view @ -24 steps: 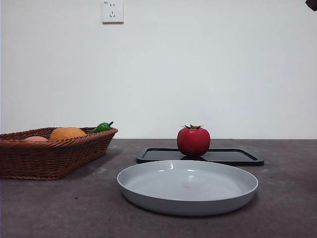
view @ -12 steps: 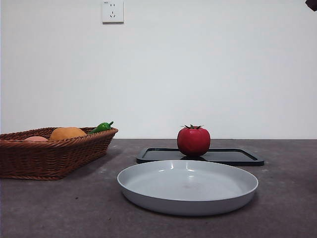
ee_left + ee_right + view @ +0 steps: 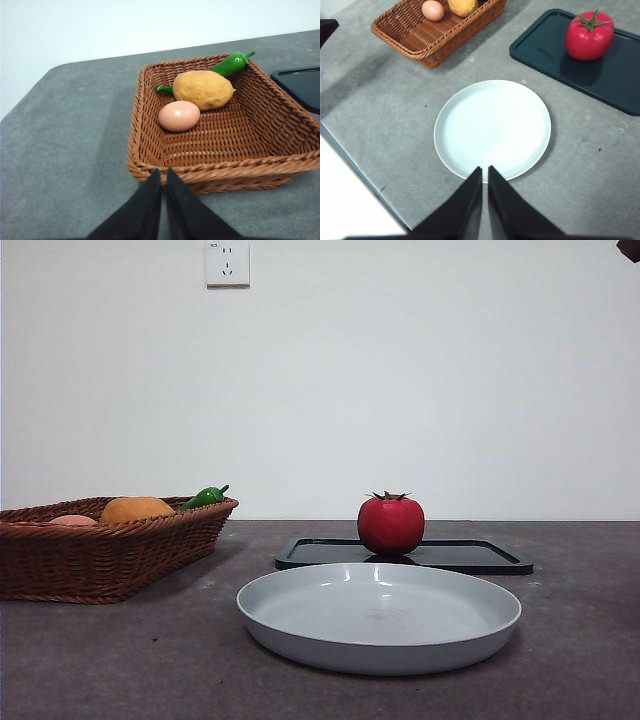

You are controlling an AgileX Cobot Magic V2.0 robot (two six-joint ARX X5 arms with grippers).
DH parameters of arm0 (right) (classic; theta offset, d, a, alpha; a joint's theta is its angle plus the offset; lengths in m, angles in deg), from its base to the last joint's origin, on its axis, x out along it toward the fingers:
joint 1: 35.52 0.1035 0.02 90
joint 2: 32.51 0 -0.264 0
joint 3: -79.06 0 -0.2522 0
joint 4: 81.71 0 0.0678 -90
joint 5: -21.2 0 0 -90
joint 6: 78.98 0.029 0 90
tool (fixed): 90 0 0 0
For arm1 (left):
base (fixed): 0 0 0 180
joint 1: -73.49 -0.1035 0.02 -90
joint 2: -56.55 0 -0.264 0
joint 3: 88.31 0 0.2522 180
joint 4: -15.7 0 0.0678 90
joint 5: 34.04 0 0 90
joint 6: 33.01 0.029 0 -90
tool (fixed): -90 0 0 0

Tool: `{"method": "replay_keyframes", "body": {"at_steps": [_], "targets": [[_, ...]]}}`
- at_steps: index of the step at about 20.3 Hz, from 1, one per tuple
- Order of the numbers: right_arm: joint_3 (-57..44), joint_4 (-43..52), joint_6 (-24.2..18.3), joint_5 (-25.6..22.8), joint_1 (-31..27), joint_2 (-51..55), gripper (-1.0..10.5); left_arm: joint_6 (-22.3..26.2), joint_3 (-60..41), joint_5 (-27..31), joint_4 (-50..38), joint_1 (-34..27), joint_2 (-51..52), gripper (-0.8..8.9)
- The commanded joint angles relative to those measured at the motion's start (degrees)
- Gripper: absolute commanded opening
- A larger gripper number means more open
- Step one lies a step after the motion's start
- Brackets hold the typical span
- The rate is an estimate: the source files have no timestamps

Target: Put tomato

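Our right gripper (image 3: 485, 172) hangs with its jaws pressed together over the near rim of one pale plate (image 3: 470, 110); beyond the plate, the single tomato (image 3: 588, 35) stands upright on the black tray (image 3: 545, 50), calyx up, with nothing between. Our left gripper (image 3: 163, 175), jaws likewise pinched together, hovers just before the one wicker basket (image 3: 145, 150), which holds one egg (image 3: 179, 115), one potato (image 3: 203, 89) and one green pepper (image 3: 227, 64).

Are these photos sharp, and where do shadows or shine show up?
Front view: sharp, even light, small glints on the round grey plate. Right wrist view: the glossy red tomato casts a dark reflection on the black tray. Left wrist view: the woven brown basket looks slightly soft.
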Motion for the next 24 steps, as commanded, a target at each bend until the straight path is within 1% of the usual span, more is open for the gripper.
{"method": "replay_keyframes", "body": {"at_steps": [1,2,3,5,8,10,12,14,16,17,24], "targets": [[0.3,0.6,0.6,0.1,0.4,-0.2,0.1,-0.2,-1.2,0.1,0.5,-0.2,0.1,0.17],[0.3,0.6,0.6,0.1,0.4,-0.2,0.1,-0.2,-1.2,0.1,0.5,-0.2,0.1,0.17],[0.3,0.7,-1.4,-0.5,-0.4,0.1,0.1,-0.2,-1.2,0.1,0.5,-0.2,0.1,0.17],[-0.2,1.9,-4.4,-1.2,-4.4,1.4,0.1,-0.2,-1.2,0.1,0.5,-0.2,0.1,0.17],[-5.0,10.9,-4.1,-1.2,-15.1,6.3,0.1,-0.2,-1.2,0.1,0.5,-0.2,0.1,0.17],[-11.2,18.5,-4.1,-1.2,-21.9,11.2,0.1,-0.2,-1.2,0.1,0.5,-0.2,0.1,0.17],[-18.4,26.8,-3.8,-1.2,-27.0,16.0,0.1,-0.2,-1.2,0.1,0.5,-0.2,0.1,0.17],[-25.0,33.9,-3.2,-1.4,-30.4,20.0,0.1,-0.2,-1.2,0.1,0.5,-0.2,0.1,0.17],[-30.6,39.1,-2.4,-1.5,-33.1,23.6,0.1,-0.2,-1.2,0.1,0.5,-0.2,0.1,0.17],[-31.9,40.0,-2.4,-1.5,-33.6,24.6,0.1,-0.2,-1.2,0.1,0.5,-0.2,0.1,0.17],[-39.3,41.0,-1.8,-5.2,-36.3,31.2,0.1,-0.2,-1.2,0.1,0.5,-0.2,0.1,0.17]]}}
